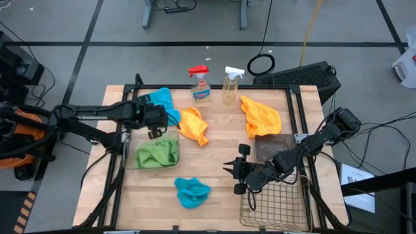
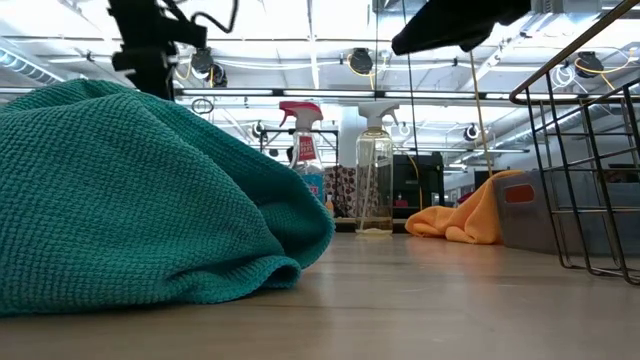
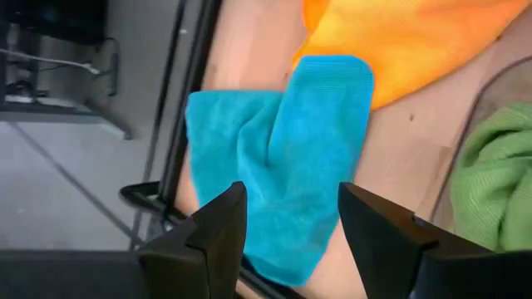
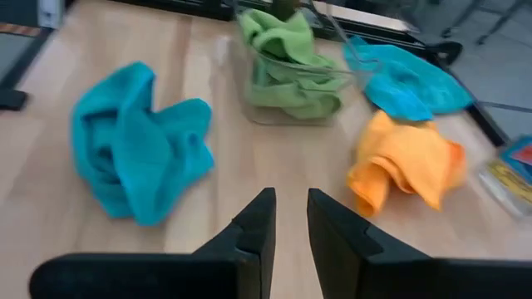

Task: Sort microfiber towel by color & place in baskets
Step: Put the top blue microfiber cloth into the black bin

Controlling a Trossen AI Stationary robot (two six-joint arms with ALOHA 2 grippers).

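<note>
While blue towel (image 1: 162,101) overhangs table edge (image 1: 130,87), left jaws parted above

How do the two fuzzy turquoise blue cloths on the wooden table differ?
The turquoise cloth at the table's far edge lies fairly flat, folded over, under the open left gripper. The turquoise cloth near the front edge is bunched into a lump, with no gripper over it. Both share colour and fuzzy fabric, and neither is in a basket.

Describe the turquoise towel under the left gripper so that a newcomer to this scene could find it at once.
Start at the clear plastic tub of green towels on the table's left side. Just beyond it, at the far left corner, the turquoise towel lies under the open left gripper. Its twin sits alone near the front edge; this one touches an orange towel.
</note>
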